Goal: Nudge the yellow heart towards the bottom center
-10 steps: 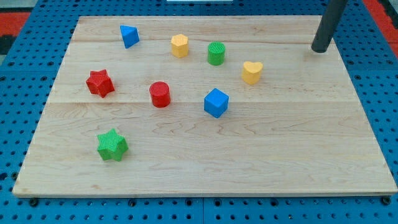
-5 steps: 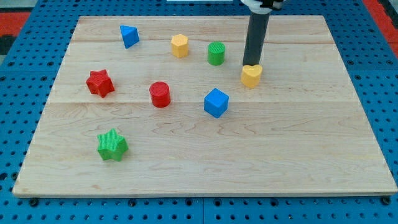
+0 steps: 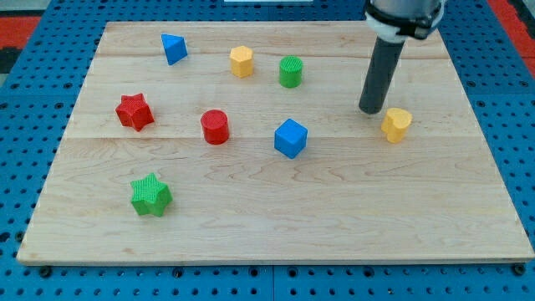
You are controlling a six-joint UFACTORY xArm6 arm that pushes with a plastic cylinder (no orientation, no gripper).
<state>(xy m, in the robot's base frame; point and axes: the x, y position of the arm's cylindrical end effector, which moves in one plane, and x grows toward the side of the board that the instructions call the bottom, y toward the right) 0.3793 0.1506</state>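
The yellow heart (image 3: 396, 124) lies on the wooden board (image 3: 276, 226) at the view's right, about mid-height. My tip (image 3: 371, 110) stands just to the upper left of it, a small gap apart. The blue cube (image 3: 290, 138) sits to the left of the heart, near the board's middle.
A yellow hexagon (image 3: 242, 61) and a green cylinder (image 3: 290, 72) sit near the top. A blue triangle (image 3: 173, 48) is at the top left. A red star (image 3: 134, 111) and a red cylinder (image 3: 215, 127) are at the left. A green star (image 3: 150, 195) is at the lower left.
My tip came in from the top right to the heart's upper side, then moved right and down. The yellow heart has slid right and down, away from the green cylinder.
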